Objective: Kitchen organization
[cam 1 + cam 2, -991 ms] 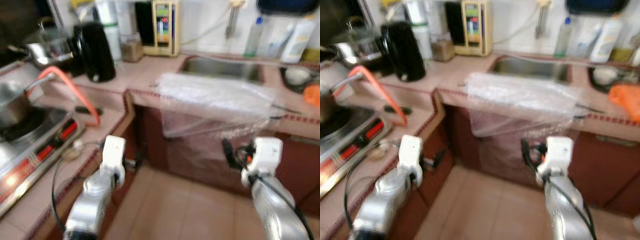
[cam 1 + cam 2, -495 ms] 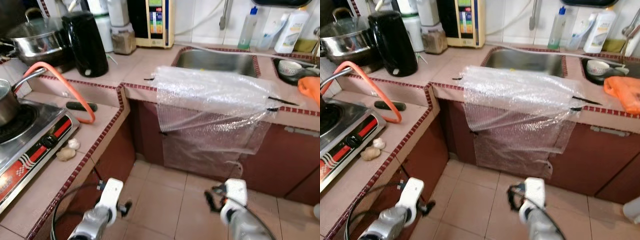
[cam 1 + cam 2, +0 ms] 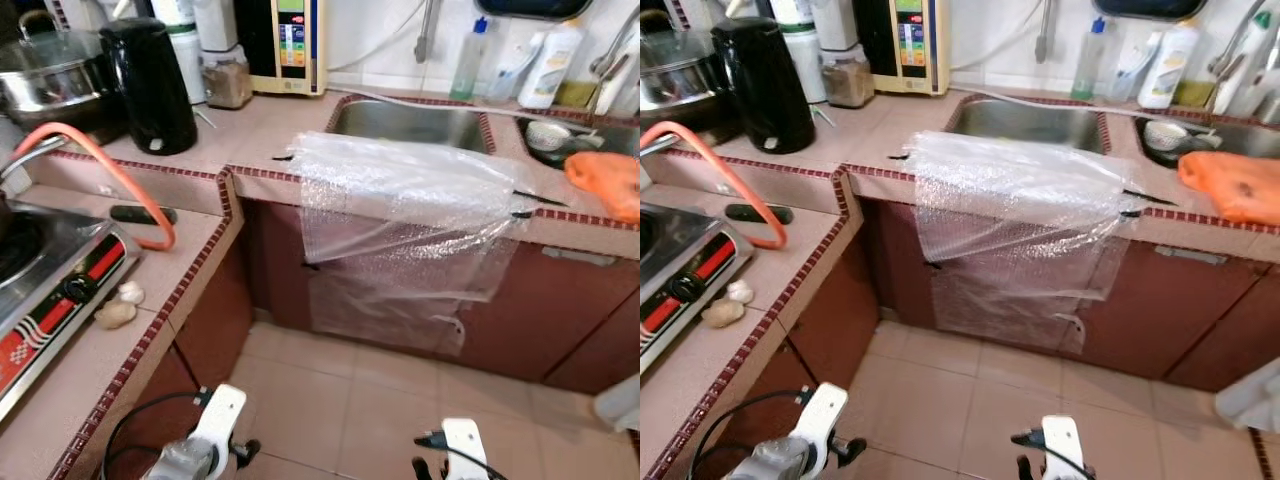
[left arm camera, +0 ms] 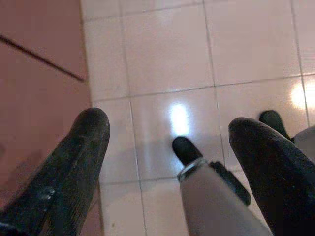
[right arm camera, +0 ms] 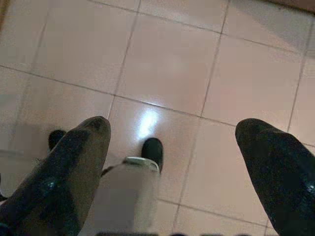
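Kitchen tabletop (image 3: 270, 140) now shows sharp and whole where a second ago it was blurred: the camera has turned to the right, and both arms have dropped from chest height to the bottom of the head views, so I judge the robot has turned to survey and no item has yet been picked for tidying. Along the left run of tabletop sit the gas stove (image 3: 50, 270) with a garlic bulb and a piece of ginger near the front edge, an orange hose (image 3: 110, 165) arching over the step, a dark handled tool (image 3: 142, 214), then the black kettle (image 3: 152, 85) and a steel pot (image 3: 50, 75) toward the back left corner. The left claw (image 4: 167, 162) hangs low by the cabinet, fingers spread and holding nothing, pointing at the floor tiles (image 4: 162, 54). At the middle, a bubble wrap sheet (image 3: 410, 210) drapes over the front edge below the sink (image 3: 405, 118) and hangs down the cabinet doors — loose, likely to snag a passing arm. The right claw (image 5: 172, 162) is likewise spread wide and empty above the floor. Toward the right end lie an orange cloth (image 3: 605, 183), a small bowl (image 3: 545, 133) and soap bottles (image 3: 548, 65) against the back wall. Open floor in front of the cabinets gives fair room to walk; the inner corner by the stove looks tightest.
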### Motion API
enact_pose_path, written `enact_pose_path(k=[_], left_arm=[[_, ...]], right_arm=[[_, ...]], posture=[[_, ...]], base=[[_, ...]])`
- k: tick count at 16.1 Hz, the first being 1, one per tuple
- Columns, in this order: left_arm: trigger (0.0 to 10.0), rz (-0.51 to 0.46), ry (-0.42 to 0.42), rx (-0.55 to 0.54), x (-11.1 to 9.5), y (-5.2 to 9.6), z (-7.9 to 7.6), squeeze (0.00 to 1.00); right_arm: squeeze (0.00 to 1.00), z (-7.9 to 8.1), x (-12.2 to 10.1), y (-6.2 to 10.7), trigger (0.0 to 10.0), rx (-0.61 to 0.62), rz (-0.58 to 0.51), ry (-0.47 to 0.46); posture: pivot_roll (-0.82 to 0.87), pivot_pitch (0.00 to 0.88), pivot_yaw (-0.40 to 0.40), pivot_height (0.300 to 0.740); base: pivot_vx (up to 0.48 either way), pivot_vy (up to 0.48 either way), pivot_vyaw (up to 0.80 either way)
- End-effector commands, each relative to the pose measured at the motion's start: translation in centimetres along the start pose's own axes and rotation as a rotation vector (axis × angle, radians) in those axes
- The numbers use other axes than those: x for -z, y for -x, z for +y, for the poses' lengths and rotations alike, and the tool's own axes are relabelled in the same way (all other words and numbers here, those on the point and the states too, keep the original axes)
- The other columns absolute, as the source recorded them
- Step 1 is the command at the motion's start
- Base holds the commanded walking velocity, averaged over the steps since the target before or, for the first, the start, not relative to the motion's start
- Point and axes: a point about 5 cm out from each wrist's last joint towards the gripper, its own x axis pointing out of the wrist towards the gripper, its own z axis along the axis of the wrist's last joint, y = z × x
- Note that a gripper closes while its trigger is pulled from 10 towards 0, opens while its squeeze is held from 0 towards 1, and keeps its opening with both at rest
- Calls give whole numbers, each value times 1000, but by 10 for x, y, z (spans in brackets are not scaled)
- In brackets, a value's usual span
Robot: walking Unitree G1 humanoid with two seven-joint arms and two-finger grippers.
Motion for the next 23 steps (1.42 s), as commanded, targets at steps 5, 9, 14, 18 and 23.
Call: enact_pose_path(k=[5, 9, 14, 18, 23], left_arm=[[10000, 9, -40, 50, 0, -1, -7, 0], [10000, 5, -66, 76, -6, -5, -21, 0], [10000, 34, -105, 82, 0, -7, -32, 0], [10000, 69, -124, 74, 16, -5, -34, 0], [10000, 96, -142, 55, 27, -2, -26, 0]], right_arm=[[0, 5, 14, 2, 10000, -15, 22, 55], [0, 9, 16, 3, 10000, -18, 23, 63], [0, 7, 11, 1, 10000, -1, 9, 48], [0, 2, 15, 3, 10000, 10, 19, 56], [0, 6, 19, 3, 10000, 9, 28, 56]], posture=[[-87, 0, 40, 740], [-91, 0, 51, 740], [-94, 0, 54, 740], [-102, 0, 63, 740], [-106, 0, 71, 740]], base=[[0, -312, 0], [0, -442, 0], [0, -458, 0], [0, -458, 0], [0, -454, 0]])
